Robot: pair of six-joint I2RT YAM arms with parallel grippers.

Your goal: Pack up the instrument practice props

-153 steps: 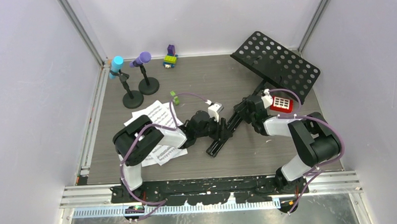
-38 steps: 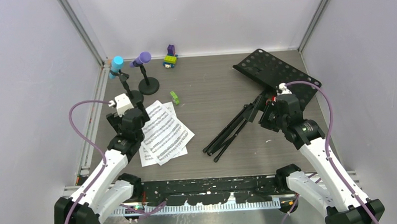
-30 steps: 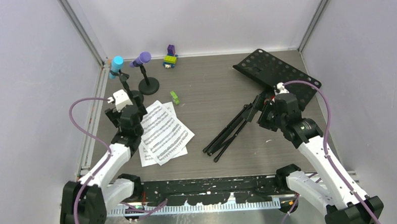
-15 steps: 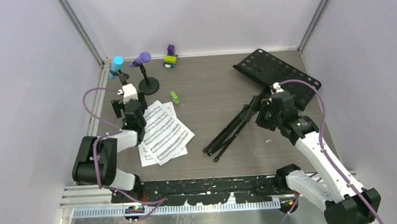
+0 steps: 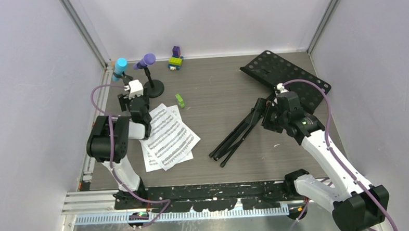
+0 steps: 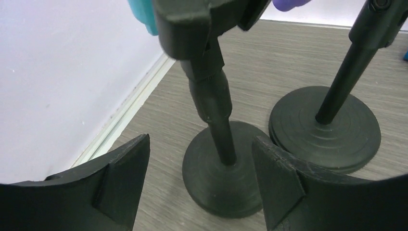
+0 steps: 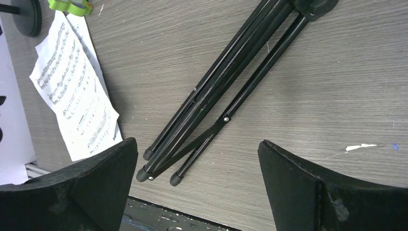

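Observation:
The black music rack (image 5: 286, 74) lies flat at the back right, its folded tripod legs (image 5: 238, 136) pointing to the near left. My right gripper (image 5: 267, 117) is open and empty above the legs (image 7: 216, 96). White sheet-music pages (image 5: 167, 139) lie left of centre. The cyan microphone (image 5: 120, 67) and purple microphone (image 5: 147, 60) sit in two black round-based holders. My left gripper (image 5: 131, 99) is open, its jaws on either side of the cyan microphone's holder stem (image 6: 217, 122), not touching it. The purple microphone's holder base (image 6: 325, 127) is just to the right.
A stack of coloured toy bricks (image 5: 175, 59) stands at the back wall. A green brick (image 5: 180, 100) lies between the pages and the purple microphone's holder (image 5: 153, 88). The left wall and its rail (image 6: 130, 103) run close beside the left gripper.
The rack, propped up with both grippers at its legs five seconds ago, now lies flat. Over the last second my left gripper moved back to the cyan microphone's holder; the right one shifted slightly left.

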